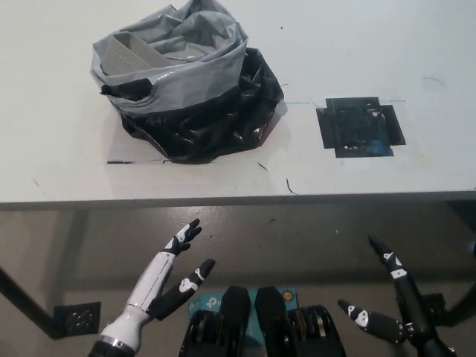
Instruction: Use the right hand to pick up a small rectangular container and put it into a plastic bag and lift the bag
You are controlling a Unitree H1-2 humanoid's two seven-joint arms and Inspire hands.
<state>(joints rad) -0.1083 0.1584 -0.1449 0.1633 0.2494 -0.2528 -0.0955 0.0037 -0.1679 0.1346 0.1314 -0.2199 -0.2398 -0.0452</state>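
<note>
Hanging below the front edge of the desk, the black right hand sits at the lower right of the head view with its fingers spread apart and nothing held between them; one finger points up toward the desk edge and another juts out to the side, both with black tips and white patches further back. The white left hand rests at the lower left, also beneath the desk edge, its fingers splayed and empty, angled up and toward the middle. Neither hand touches the desk or anything on it. Up on the white desk, well apart from both hands, the plastic bag stands crumpled in the upper left, its upper part grey and its lower part black and glossy, with the mouth gaping open. Inside the bag, against its left inner wall, lies the small rectangular container, a pale grey slab with a finely dotted face, tilted and partly buried in the folds. To the right of the bag, set apart from it on the desk surface, is a black square marker made of dark tape with notched corners and a bluish sheen at its lower part. A few thin dark scratches show on the desk near its front edge.
</note>
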